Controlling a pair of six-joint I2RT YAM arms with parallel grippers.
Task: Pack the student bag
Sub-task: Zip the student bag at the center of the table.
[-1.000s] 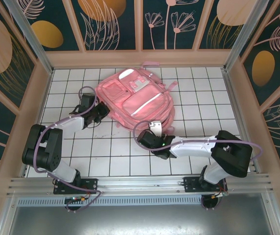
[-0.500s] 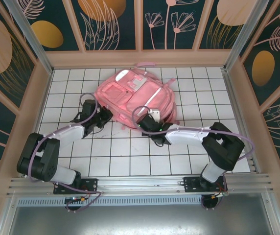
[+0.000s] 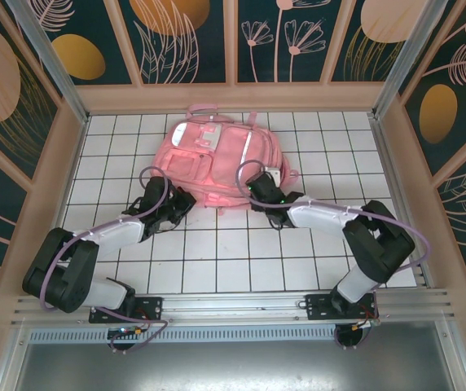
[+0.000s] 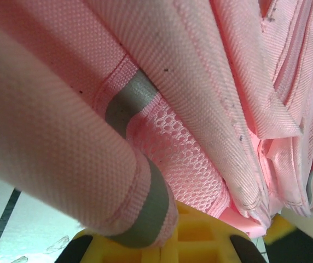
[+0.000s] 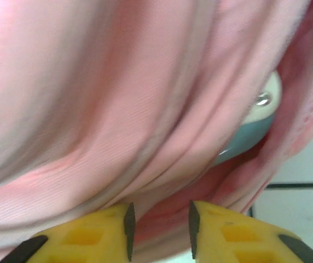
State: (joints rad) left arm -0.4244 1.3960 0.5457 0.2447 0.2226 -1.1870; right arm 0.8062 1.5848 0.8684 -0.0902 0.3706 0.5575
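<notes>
Student bag: flat on tiled table, centre-far, front pockets up. Left gripper: pressed into near-left hem, shut. Right gripper: opening by fabric fold at near-right edge. Likely soft, floppy, light, prone to bunching. Best taken by strap, seam or zip edge.

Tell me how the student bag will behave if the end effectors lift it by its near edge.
Probably floppy: the student bag folds softly around the right end effector. It would likely sag and drag, not lift flat. Its coarse weave looks grippy, so slipping seems unlikely.
</notes>
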